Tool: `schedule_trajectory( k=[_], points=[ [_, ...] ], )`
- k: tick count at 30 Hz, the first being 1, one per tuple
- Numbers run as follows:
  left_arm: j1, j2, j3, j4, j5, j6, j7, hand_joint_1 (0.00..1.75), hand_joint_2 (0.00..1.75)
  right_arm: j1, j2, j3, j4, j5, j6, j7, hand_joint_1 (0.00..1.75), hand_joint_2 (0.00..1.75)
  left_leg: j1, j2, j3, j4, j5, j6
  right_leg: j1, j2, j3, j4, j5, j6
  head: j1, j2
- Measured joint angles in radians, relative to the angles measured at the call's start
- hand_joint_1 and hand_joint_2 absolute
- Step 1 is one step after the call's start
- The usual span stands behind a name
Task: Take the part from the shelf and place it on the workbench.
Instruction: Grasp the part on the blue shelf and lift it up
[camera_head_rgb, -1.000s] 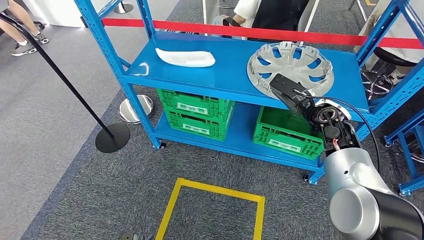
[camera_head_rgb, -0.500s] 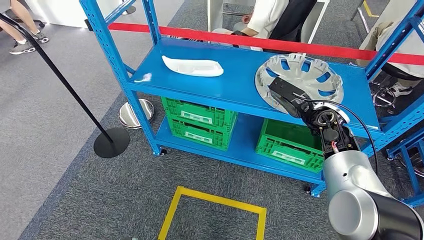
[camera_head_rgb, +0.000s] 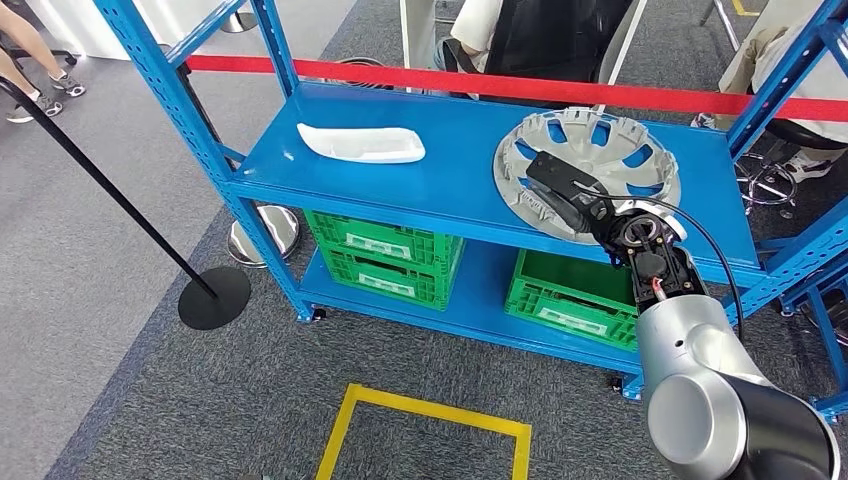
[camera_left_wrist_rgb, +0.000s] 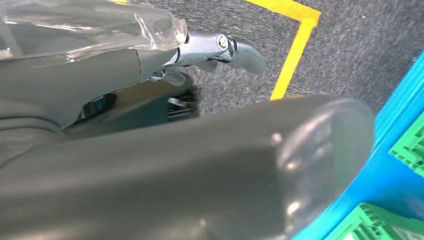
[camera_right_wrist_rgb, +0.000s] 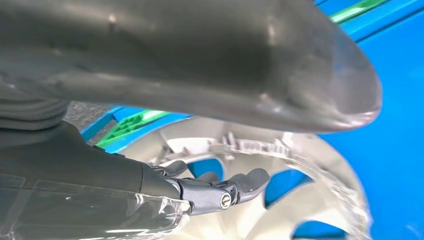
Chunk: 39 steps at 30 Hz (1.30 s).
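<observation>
Head view: my right robot hand (camera_head_rgb: 562, 187) reaches over the near rim of the wheel cover (camera_head_rgb: 640, 155) lying at the shelf's (camera_head_rgb: 450, 150) right end. Fingers (camera_right_wrist_rgb: 240, 186) look spread above it, gripping nothing. I'm on the reach; next, close on the rim.

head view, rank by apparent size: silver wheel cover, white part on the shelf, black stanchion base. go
1. Wheel cover, clearly largest, though the right hand overlaps it.
2. White part.
3. Stanchion base, on the floor, farther from the camera.
2 and 3 look close; ranking unsure.
</observation>
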Motion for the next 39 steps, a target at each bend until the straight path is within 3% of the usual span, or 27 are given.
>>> schedule_trajectory(
  k=[1, 3, 7, 8, 10, 12, 13, 14, 16, 17, 18, 21, 23, 26, 27, 28, 29, 31, 32, 34, 39],
  points=[
    [0.0, 0.0, 0.0, 0.0, 0.001, -0.001, 0.0, 0.0, 0.0, -0.002, 0.002, -0.005, 0.0, -0.018, 0.001, -0.012, 0.0, 0.0, -0.003, 0.0, 0.027, -0.069, 0.033, 0.007, 0.002, 0.001, 0.005, 0.0, -0.004, 0.003, 0.0, 0.0],
    [-0.001, -0.001, 0.001, 0.0, 0.002, -0.002, 0.0, 0.0, 0.0, -0.006, 0.006, -0.022, 0.0, -0.057, 0.001, -0.037, 0.0, 0.0, -0.008, 0.001, 0.063, -0.146, 0.054, 0.017, 0.004, 0.003, 0.009, 0.0, -0.011, 0.013, 0.0, 0.0],
    [0.004, -0.005, 0.001, 0.0, 0.004, -0.004, -0.001, 0.0, 0.0, -0.009, 0.005, -0.053, 0.0, -0.09, 0.001, -0.057, 0.0, 0.0, -0.006, -0.001, 0.082, -0.166, 0.052, 0.031, 0.003, -0.001, 0.006, 0.016, -0.028, 0.033, 0.002, 0.0],
    [0.004, -0.007, 0.001, 0.0, 0.004, -0.006, -0.001, 0.0, 0.0, -0.01, 0.004, -0.058, 0.0, -0.091, 0.001, -0.057, 0.0, 0.0, -0.003, 0.0, 0.088, -0.17, 0.053, 0.036, 0.003, -0.002, -0.01, 0.053, -0.048, 0.037, 0.003, 0.0],
    [0.005, -0.011, 0.002, 0.0, 0.004, -0.016, -0.001, 0.0, 0.0, -0.008, 0.0, -0.066, 0.002, -0.09, 0.001, -0.056, 0.0, 0.0, -0.004, 0.0, 0.092, -0.171, 0.05, 0.043, 0.003, -0.003, -0.074, 0.182, -0.106, 0.042, 0.004, 0.0],
    [0.007, -0.012, 0.002, 0.0, 0.004, -0.025, -0.002, 0.0, 0.0, -0.003, -0.006, -0.072, 0.004, -0.087, 0.001, -0.053, 0.0, 0.0, -0.005, -0.001, 0.095, -0.17, 0.045, 0.046, 0.002, -0.004, -0.129, 0.277, -0.129, 0.046, 0.004, 0.0],
    [0.008, -0.012, 0.002, 0.0, 0.004, -0.029, -0.002, 0.0, 0.0, -0.001, -0.008, -0.074, 0.004, -0.085, 0.001, -0.051, 0.0, 0.0, -0.005, -0.001, 0.097, -0.168, 0.042, 0.045, 0.002, -0.004, -0.131, 0.271, -0.113, 0.046, 0.004, 0.0],
    [0.008, -0.013, 0.002, 0.0, 0.004, -0.032, -0.002, 0.0, 0.0, 0.0, -0.011, -0.075, 0.004, -0.083, 0.001, -0.049, 0.0, 0.0, -0.005, -0.002, 0.1, -0.166, 0.038, 0.044, 0.002, -0.004, -0.113, 0.223, -0.081, 0.045, 0.003, 0.0],
    [0.008, -0.016, 0.002, 0.0, 0.003, -0.037, -0.001, 0.0, 0.0, -0.001, -0.017, -0.076, 0.005, -0.082, 0.001, -0.048, 0.0, 0.0, -0.007, -0.004, 0.102, -0.156, 0.026, 0.036, 0.002, -0.006, -0.048, 0.08, -0.017, 0.042, 0.003, 0.0],
    [0.008, -0.017, 0.002, 0.0, 0.003, -0.038, -0.001, 0.0, 0.0, -0.001, -0.02, -0.077, 0.005, -0.083, 0.001, -0.048, 0.0, 0.0, -0.008, -0.004, 0.101, -0.151, 0.021, 0.032, 0.003, -0.006, -0.024, 0.031, -0.001, 0.039, 0.003, 0.0],
    [0.008, -0.018, 0.002, 0.0, 0.003, -0.038, 0.0, 0.0, 0.0, -0.001, -0.023, -0.078, 0.005, -0.084, 0.001, -0.05, 0.0, 0.44, -0.01, -0.005, 0.099, -0.147, 0.017, 0.028, 0.005, -0.005, -0.012, 0.007, 0.002, 0.036, 0.002, 0.0],
    [0.009, -0.019, 0.002, 0.0, 0.003, -0.037, 0.002, 0.0, 0.0, 0.003, -0.029, -0.083, 0.005, -0.086, 0.001, -0.055, 0.0, 1.75, -0.008, -0.005, 0.097, -0.144, 0.01, 0.019, 0.006, -0.001, -0.008, 0.005, -0.003, 0.023, 0.002, 0.0],
    [0.01, -0.019, 0.002, 0.0, 0.003, -0.036, 0.002, 0.0, 0.0, 0.001, -0.029, -0.085, 0.005, -0.089, 0.001, -0.056, 0.0, 1.75, -0.006, -0.004, 0.077, -0.101, -0.017, 0.008, -0.001, -0.001, -0.003, 0.002, -0.004, 0.013, -0.001, 0.0],
    [0.012, -0.019, 0.002, 0.001, 0.002, -0.034, 0.002, 0.0, 0.0, 0.003, -0.027, -0.087, 0.007, -0.096, 0.001, -0.057, 0.0, 1.75, 0.001, -0.003, -0.025, 0.081, -0.087, -0.007, -0.003, -0.001, 0.0, 0.002, -0.008, 0.007, -0.005, 0.0],
    [0.013, -0.019, 0.002, 0.002, 0.001, -0.034, 0.002, 0.0, 0.0, 0.005, -0.026, -0.088, 0.009, -0.098, 0.001, -0.057, 0.0, 1.75, 0.003, -0.002, -0.055, 0.125, -0.093, -0.008, -0.004, -0.001, 0.001, 0.003, -0.008, 0.007, -0.005, 0.0],
    [0.014, -0.019, 0.002, 0.002, 0.001, -0.035, 0.002, 0.0, 0.0, 0.007, -0.026, -0.09, 0.01, -0.1, 0.001, -0.056, 0.0, 1.31, 0.004, -0.002, -0.067, 0.134, -0.081, -0.009, -0.004, -0.001, 0.002, 0.003, -0.009, 0.007, -0.005, 0.0],
    [0.015, -0.018, 0.002, 0.003, 0.0, -0.035, 0.002, 0.0, 0.0, 0.008, -0.025, -0.092, 0.012, -0.1, 0.001, -0.056, 0.0, 0.87, 0.004, -0.002, -0.058, 0.101, -0.052, -0.008, -0.005, -0.001, 0.003, 0.002, -0.01, 0.008, -0.005, 0.0],
    [0.016, -0.017, 0.002, 0.003, -0.001, -0.036, 0.002, 0.0, 0.0, 0.008, -0.025, -0.095, 0.013, -0.102, 0.001, -0.055, 0.0, 0.0, 0.004, -0.001, 0.005, -0.038, 0.017, -0.003, -0.005, 0.0, 0.007, 0.002, -0.013, 0.011, -0.005, 0.0],
    [0.016, -0.016, 0.002, 0.003, -0.001, -0.036, 0.001, 0.0, 0.0, 0.008, -0.026, -0.097, 0.013, -0.102, 0.001, -0.055, 0.0, 0.0, 0.002, -0.001, 0.035, -0.097, 0.038, 0.0, -0.004, 0.0, 0.008, 0.002, -0.015, 0.015, -0.004, 0.0],
    [0.017, -0.016, 0.002, 0.003, 0.0, -0.035, -0.001, 0.0, 0.0, 0.008, -0.027, -0.098, 0.013, -0.099, 0.001, -0.055, 0.0, 0.0, -0.002, -0.002, 0.064, -0.148, 0.045, 0.006, -0.002, 0.001, 0.01, 0.001, -0.017, 0.025, -0.004, 0.0],
    [0.023, -0.015, 0.002, 0.003, 0.003, -0.022, -0.011, 0.0, 0.0, 0.008, -0.031, -0.099, 0.013, -0.079, 0.001, -0.048, 0.0, 0.0, -0.002, -0.007, 0.067, -0.151, 0.05, 0.009, -0.001, -0.001, 0.018, -0.009, -0.017, 0.014, -0.002, 0.0]
  ],
)
